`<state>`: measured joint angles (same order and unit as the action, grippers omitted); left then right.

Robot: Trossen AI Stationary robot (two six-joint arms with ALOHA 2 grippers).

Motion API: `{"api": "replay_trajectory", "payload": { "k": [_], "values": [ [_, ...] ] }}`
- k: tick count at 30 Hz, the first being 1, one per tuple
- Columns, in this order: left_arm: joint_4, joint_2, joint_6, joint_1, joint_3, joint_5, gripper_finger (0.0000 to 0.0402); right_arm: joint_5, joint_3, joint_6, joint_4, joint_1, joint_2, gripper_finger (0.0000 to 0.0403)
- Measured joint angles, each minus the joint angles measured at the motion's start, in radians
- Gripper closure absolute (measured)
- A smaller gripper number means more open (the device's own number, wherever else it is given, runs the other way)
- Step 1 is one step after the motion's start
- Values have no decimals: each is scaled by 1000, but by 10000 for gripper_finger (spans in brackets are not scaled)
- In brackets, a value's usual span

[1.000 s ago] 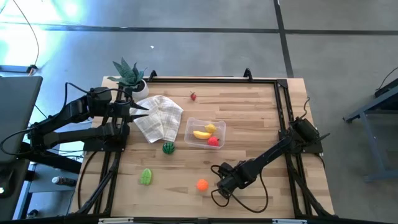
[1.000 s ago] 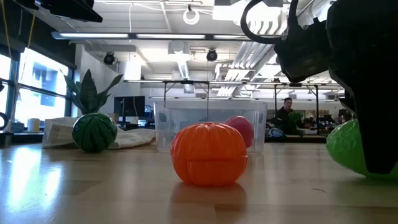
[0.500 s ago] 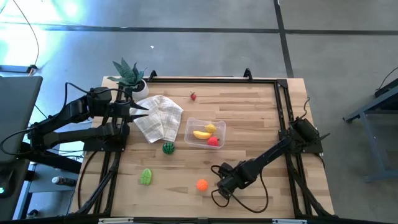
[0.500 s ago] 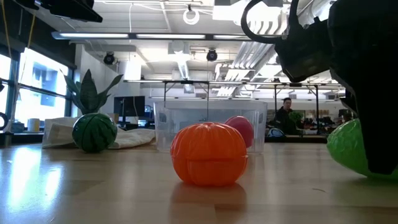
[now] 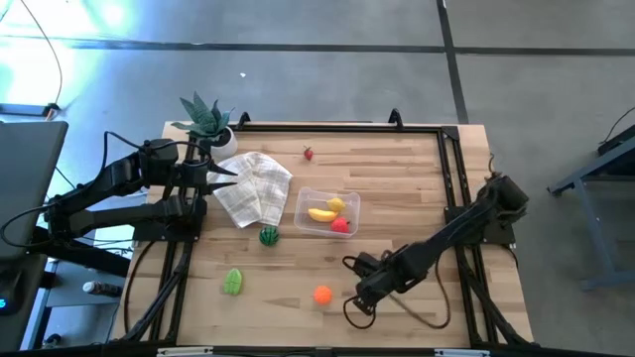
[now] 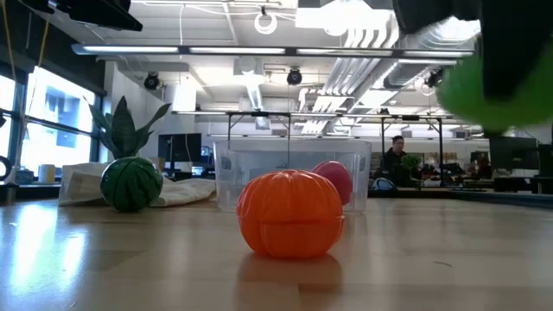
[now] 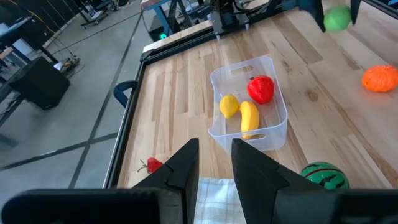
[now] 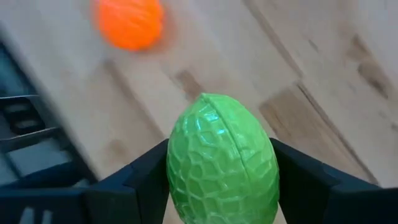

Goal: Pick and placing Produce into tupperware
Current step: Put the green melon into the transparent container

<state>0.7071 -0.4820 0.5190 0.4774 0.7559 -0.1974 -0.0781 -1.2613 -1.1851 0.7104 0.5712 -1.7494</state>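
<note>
Nearest the front edge of the table (image 5: 417, 169), the right gripper (image 8: 222, 180) is clamped on a green bumpy fruit (image 8: 222, 160), its two dark fingers pressed to either side of it, and the fruit is lifted off the wood; from table height it shows as a green blur (image 6: 479, 86) high on the right. An orange fruit (image 5: 322, 295) sits on the boards just beside that gripper, toward the left arm's side, and it is the closest thing in the low view (image 6: 290, 213). Farther along the front edge lies a second green bumpy piece (image 5: 233, 282), well apart from the gripper. Behind these, near the middle of the table, is the tupperware (image 5: 302, 210), clear and lidless, lying flat with its long axis running roughly along the boards. Inside it are a banana (image 5: 320, 214), a yellow lemon-like fruit (image 5: 337, 204) and a red fruit (image 5: 341, 225), all resting on its floor. A small watermelon (image 5: 268, 236) stands just outside its corner on the left arm's side. Past that lies a crumpled cloth (image 5: 253, 186), with a strawberry (image 5: 309, 153) alone near the far rail and a potted plant (image 5: 206, 119) at the far corner. The left gripper (image 7: 214, 163) hangs over the cloth, fingers nearly together and holding nothing.
</note>
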Motion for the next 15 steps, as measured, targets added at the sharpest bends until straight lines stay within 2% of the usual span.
{"api": "replay_trajectory", "payload": {
  "k": [7, 15],
  "values": [
    [0, 0, 0, 0, 0, 0, 316, -104, -1, 127, -42, -61, 165, 176],
    [0, 0, 0, 0, 0, 0, 316, -133, -1, 294, -108, -219, 303, 176]
  ]
}}
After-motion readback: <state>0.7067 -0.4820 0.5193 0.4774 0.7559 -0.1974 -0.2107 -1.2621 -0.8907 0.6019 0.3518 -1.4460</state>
